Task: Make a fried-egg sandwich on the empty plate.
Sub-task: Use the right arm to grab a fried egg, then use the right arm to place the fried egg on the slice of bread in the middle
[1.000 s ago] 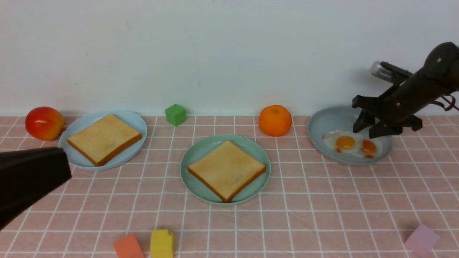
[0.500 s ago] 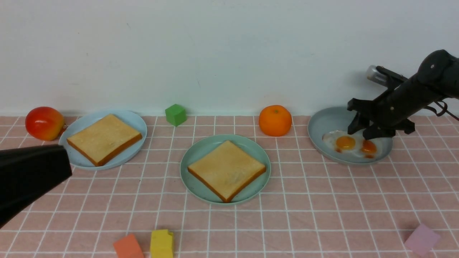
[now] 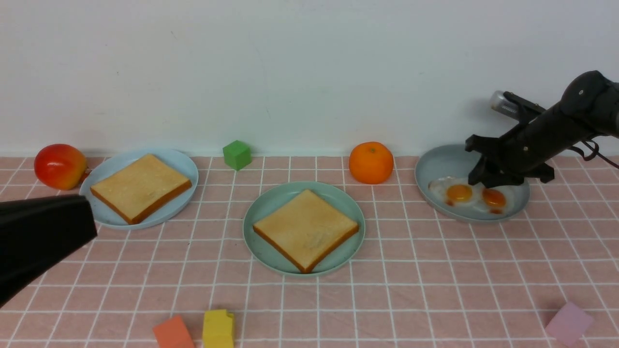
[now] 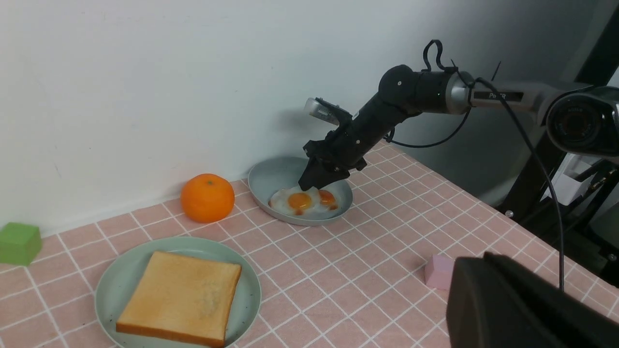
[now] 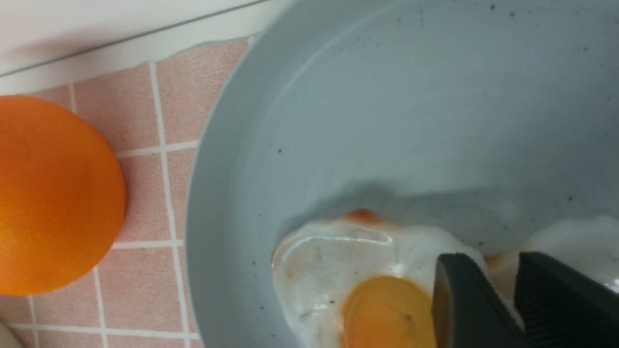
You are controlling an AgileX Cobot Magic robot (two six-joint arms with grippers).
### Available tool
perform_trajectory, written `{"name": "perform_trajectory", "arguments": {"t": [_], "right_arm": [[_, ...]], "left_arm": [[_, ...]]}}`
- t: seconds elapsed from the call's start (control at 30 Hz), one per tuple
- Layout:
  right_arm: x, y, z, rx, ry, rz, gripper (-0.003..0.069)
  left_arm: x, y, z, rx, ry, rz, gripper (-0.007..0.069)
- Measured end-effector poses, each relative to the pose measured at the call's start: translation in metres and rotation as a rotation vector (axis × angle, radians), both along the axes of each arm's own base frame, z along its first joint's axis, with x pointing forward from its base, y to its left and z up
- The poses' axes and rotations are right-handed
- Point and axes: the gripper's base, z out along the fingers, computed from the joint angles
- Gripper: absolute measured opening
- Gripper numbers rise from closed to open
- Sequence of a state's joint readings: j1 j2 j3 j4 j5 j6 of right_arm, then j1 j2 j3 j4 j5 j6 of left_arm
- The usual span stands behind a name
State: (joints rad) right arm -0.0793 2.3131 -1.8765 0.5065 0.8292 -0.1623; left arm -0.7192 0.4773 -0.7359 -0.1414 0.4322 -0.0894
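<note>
One fried egg [image 5: 333, 266], glossy white with a round yellow-orange yolk and browned edge, saw on the grey-blue plate [image 5: 232, 232], near an orange [image 5: 58, 193]. Saw right gripper [image 5: 498, 261] at its white, jaws narrowly apart; couldn't tell if clamped. Saw left gripper [image 4: 483, 261] with jaws together.

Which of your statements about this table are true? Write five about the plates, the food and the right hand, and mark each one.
1. The green plate holds a toast slice. True.
2. The pale blue plate is bare. False: another toast slice lies on it.
3. Both fried eggs lie on the grey-blue plate. True.
4. The right hand is over the green plate. False: it is at the eggs on the grey-blue plate.
5. The orange sits on a plate. False: it stands on the tiled surface.
</note>
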Motion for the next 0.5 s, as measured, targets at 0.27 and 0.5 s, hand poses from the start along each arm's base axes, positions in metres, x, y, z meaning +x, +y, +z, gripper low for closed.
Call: {"name": "perform_trajectory", "arguments": {"t": [0.27, 0.5], "right_arm": [[-0.003, -0.003, 0.018, -0.004, -0.027, 0.001, 0.0086], [-0.017, -0.012, 0.059, -0.037, -0.068, 0.089, 0.0069]], "left_arm": [[0.000, 0.000, 0.000, 0.001, 0.000, 0.000, -0.0013], [0.001, 0.001, 0.000, 0.025, -0.021, 0.012, -0.0010]]}}
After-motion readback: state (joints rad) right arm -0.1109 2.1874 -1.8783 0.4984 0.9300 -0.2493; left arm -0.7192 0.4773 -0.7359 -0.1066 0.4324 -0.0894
